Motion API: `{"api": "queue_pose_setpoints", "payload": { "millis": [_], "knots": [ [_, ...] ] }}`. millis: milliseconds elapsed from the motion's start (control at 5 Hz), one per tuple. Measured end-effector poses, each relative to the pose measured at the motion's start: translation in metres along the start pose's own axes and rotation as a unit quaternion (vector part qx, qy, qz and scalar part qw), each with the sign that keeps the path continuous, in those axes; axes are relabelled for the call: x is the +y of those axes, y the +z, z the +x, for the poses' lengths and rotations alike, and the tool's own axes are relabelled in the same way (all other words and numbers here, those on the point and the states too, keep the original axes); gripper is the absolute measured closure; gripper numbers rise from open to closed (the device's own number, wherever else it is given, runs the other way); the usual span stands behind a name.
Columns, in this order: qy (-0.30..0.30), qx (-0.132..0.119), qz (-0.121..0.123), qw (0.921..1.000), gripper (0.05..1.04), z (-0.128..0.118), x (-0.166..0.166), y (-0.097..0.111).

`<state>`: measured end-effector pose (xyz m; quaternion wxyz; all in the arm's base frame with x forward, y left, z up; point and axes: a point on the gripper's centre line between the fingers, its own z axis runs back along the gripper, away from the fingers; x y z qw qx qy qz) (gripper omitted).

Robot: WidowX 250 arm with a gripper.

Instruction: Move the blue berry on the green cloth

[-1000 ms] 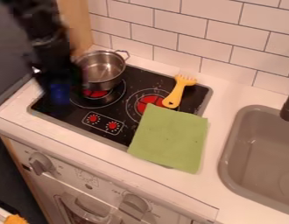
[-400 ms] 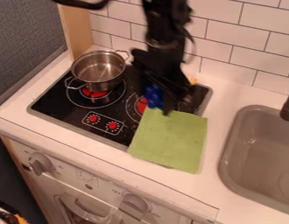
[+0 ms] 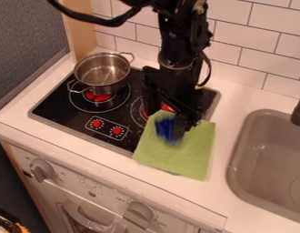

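The tool (image 3: 167,124) is over the far part of the green cloth (image 3: 184,152), clamped on the blue berry (image 3: 167,129). Placing looks to be the step in hand; next, settle the berry onto the cloth, then let go.

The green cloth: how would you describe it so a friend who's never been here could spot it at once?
Find the black stovetop, left of the sink. Over its near right corner lies a flat, four-cornered cloth, spilling onto the white counter. Plain light green sets it apart from the silver pot and the deep blue berry.
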<state>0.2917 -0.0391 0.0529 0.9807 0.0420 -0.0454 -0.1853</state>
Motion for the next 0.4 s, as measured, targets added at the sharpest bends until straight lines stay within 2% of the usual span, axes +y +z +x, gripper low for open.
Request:
{"api": "queue_pose_setpoints", "payload": {
  "millis": [200, 400],
  "knots": [
    [0.020, 0.000, -0.016, 0.9997, 0.082, -0.0050, 0.0044, -0.0031],
    [0.056, -0.011, -0.019, 0.9982, 0.083, -0.0063, 0.0057, 0.0020]
  ]
}}
